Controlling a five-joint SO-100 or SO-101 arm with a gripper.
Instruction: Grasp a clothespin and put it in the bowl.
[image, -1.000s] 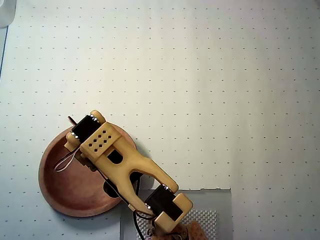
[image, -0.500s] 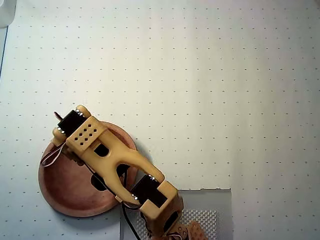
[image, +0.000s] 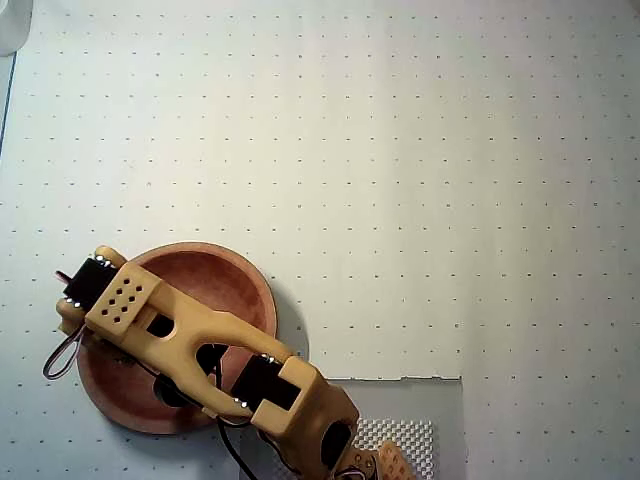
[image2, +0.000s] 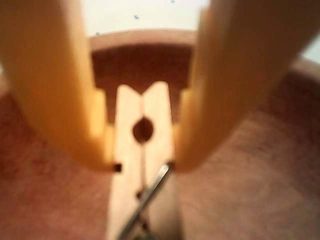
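A white dotted table mat (image: 400, 150) carries a large round reddish-brown wooden bowl (image: 225, 275) at lower left in the overhead view. The yellow plastic arm (image: 190, 335) reaches across the bowl toward its left rim. In the wrist view the two-finger gripper (image2: 142, 162) is narrowly parted, its fingers (image2: 65, 100) pinching a small light-tan wooden clothespin (image2: 142, 150) from both sides, above the bowl's inside.
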